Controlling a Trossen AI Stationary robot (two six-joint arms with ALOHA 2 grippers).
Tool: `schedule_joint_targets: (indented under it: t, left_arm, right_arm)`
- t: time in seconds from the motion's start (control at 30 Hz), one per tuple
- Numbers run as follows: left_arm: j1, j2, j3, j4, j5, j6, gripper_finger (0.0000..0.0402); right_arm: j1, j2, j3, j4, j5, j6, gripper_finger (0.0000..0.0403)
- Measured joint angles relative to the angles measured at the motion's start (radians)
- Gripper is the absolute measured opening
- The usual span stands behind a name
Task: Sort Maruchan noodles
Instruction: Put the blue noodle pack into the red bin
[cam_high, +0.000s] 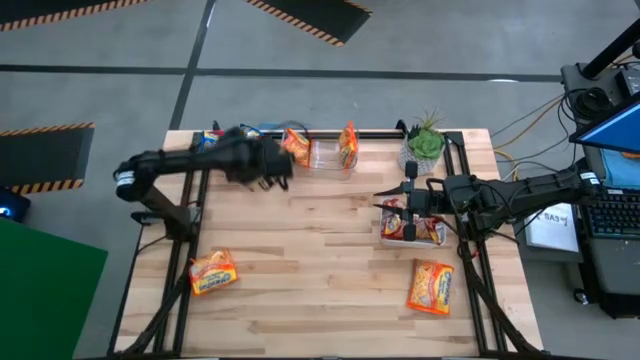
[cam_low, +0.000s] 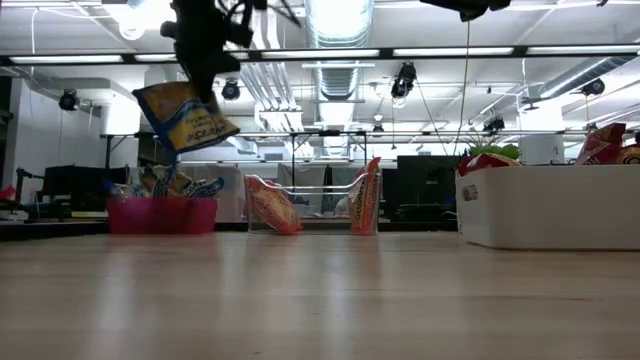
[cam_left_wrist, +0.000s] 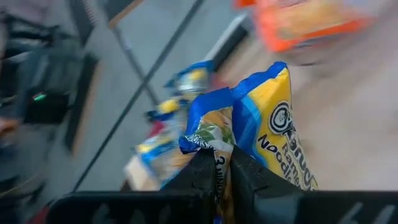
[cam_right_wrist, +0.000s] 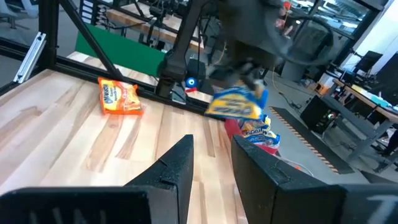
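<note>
left end effector (cam_high: 268, 165): clamped on a blue packet (cam_low: 185, 118), carrying it in the air near the pink bin (cam_low: 160, 214) at the far left corner, so that one's mid-delivery I'd say
pink bin: a few blue packets already in there
clear bin (cam_high: 325, 150): orange packets (cam_low: 272, 207) leaning inside, far edge, middle
loose ones: orange packet (cam_high: 213, 272) near left on the counter (cam_high: 320, 260), another packet (cam_high: 431, 285) near right, both still unsorted
white bin (cam_high: 412, 232): red-ish packets inside
right end effector (cam_high: 408, 212): hovering over the white bin, fingers parted, nothing in them
progress: looks mostly done, two left plus the one in the air
</note>
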Motion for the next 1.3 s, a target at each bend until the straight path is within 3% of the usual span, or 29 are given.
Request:
schedule_joint_targets:
  t: [0.33,0.6,0.93,1.3]
  left_arm:
    - [0.384,0.0,0.009,-0.004,-0.138,0.24,0.0002]
    - [0.616,0.023,0.008,0.048,-0.146,0.35,0.0002]
    - [0.664,0.102,0.007,0.097,-0.125,0.413,0.0002]
    - [0.666,0.279,0.006,0.079,-0.09,0.413,0.0002]
  right_arm:
    - [0.0,0.0,0.0,0.0,0.0,-0.014,0.0098]
    - [0.0,0.0,0.001,0.0,0.0,-0.025,0.0098]
    - [0.0,0.0,0.001,0.0,0.001,-0.026,0.0098]
    - [0.0,0.0,0.001,0.0,0.001,-0.02,0.0098]
